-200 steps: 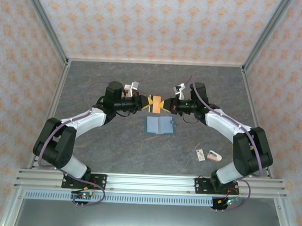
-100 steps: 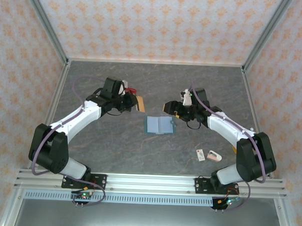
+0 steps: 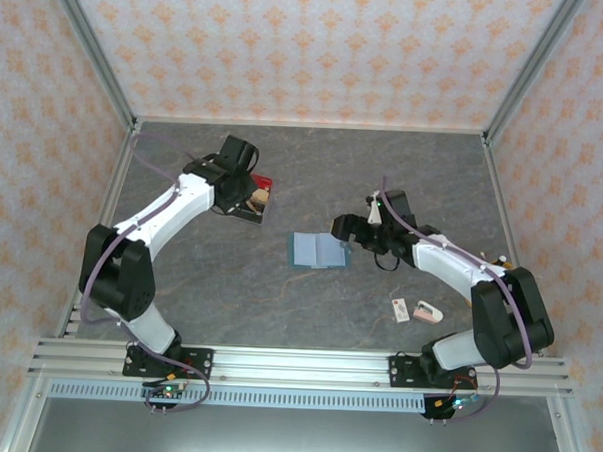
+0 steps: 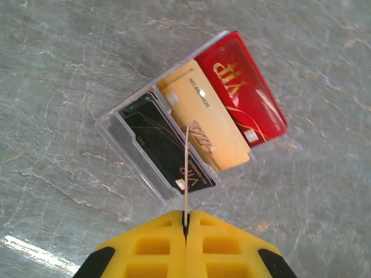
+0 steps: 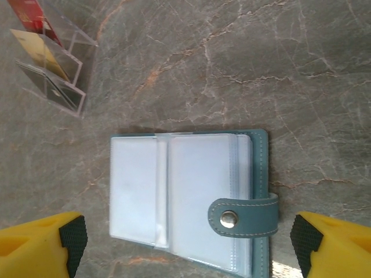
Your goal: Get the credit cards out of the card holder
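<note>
Here my left jaws pinch a thin pale plastic card point(image 4: 186, 168) edge-on, likely to slot it into the clear tray point(image 4: 113, 127); my right jaws hang spread over the open teal card holder point(image 5: 197, 191).

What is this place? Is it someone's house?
Probably a robot test booth, not a house: two robot arms bolted to a metal rail, a grey marbled table, and patterned walls boxing it in.
</note>
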